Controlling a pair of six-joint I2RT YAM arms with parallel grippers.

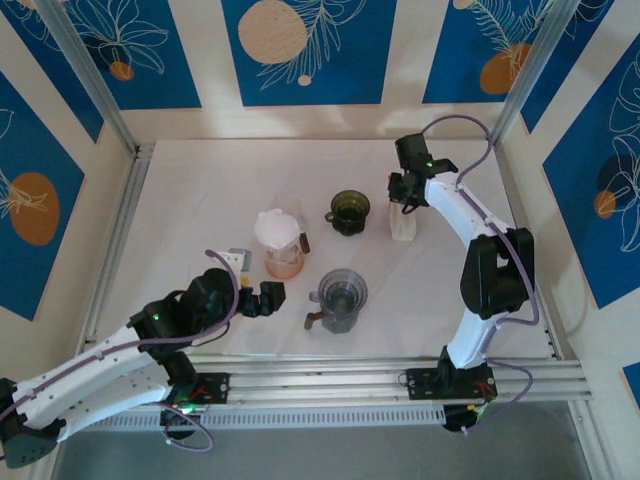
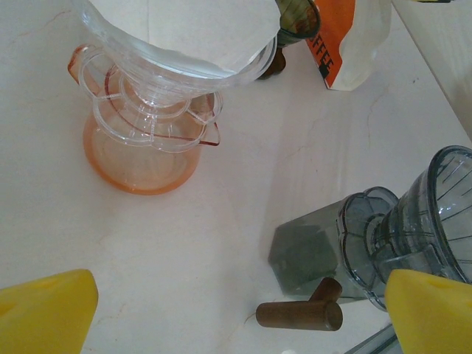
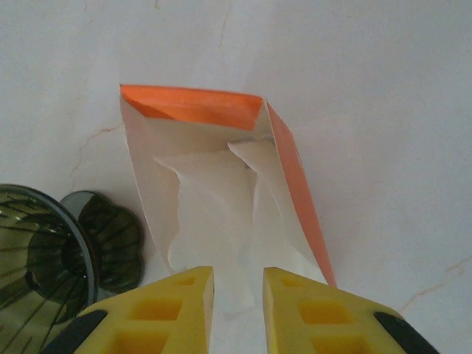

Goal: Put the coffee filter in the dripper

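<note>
An open orange-and-white bag (image 3: 192, 107) stands at the back right, with white coffee filters (image 3: 221, 221) inside it. My right gripper (image 3: 238, 295) hangs over the bag's mouth (image 1: 403, 225), its yellow fingers part open at the edge of a coffee filter. A dark green dripper (image 1: 350, 212) stands just left of the bag (image 3: 37, 251). Near the front stands a grey dripper (image 1: 340, 298) with a wooden handle (image 2: 299, 313). A clear dripper (image 2: 169, 66) lined with a white filter (image 2: 199, 29) sits on an orange-tinted server (image 2: 140, 155). My left gripper (image 1: 268, 298) is open, left of the grey dripper.
Metal rails (image 1: 380, 375) run along the table's front edge and upright posts stand at the back corners. Bare white tabletop (image 2: 221, 221) lies between the orange server and the grey dripper. The table's back edge is a short way behind the bag.
</note>
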